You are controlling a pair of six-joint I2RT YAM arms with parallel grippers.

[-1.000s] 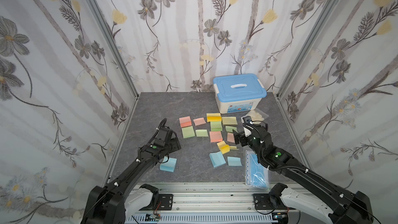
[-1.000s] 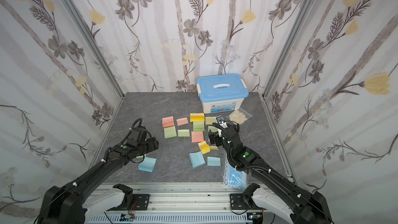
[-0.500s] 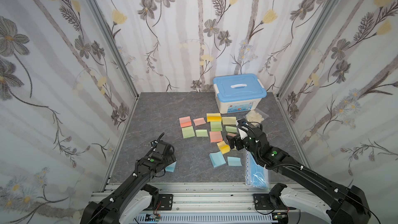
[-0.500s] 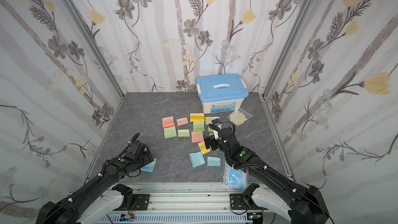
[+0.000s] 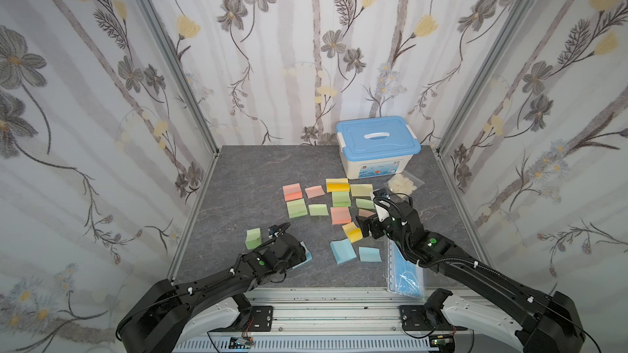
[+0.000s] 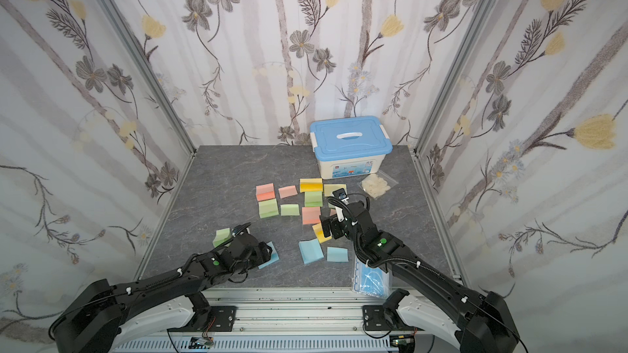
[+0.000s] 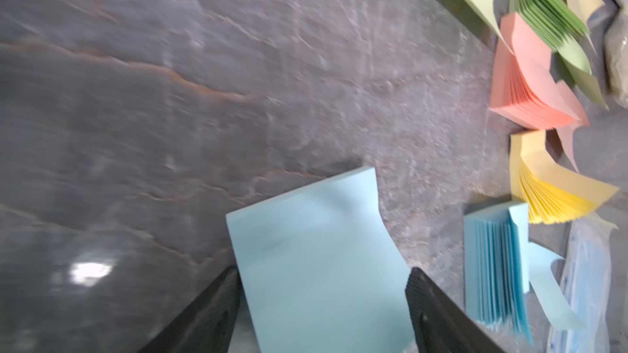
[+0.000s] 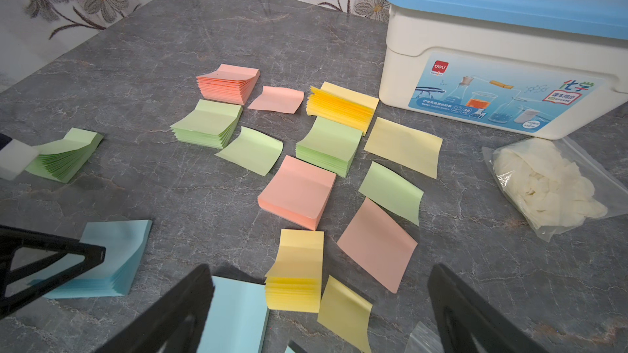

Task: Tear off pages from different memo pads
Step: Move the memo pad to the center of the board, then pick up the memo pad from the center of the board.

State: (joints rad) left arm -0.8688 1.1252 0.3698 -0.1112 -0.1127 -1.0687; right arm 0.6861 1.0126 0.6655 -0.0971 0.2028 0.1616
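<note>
Nine memo pads (image 8: 295,191), seven loose pages (image 8: 377,244), one blue-lidded box (image 8: 509,45), one clear bag of white material (image 8: 543,181), one mask pack (image 5: 406,266).

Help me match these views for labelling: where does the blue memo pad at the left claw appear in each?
Left wrist: blue memo pad between the left claw fingers.
Both top views: pad on the near-left part of the table, partly under that claw.
Right wrist: pad partly behind a left claw finger.
Shared landmark: the nearer yellow pad, pages fanned.
</note>
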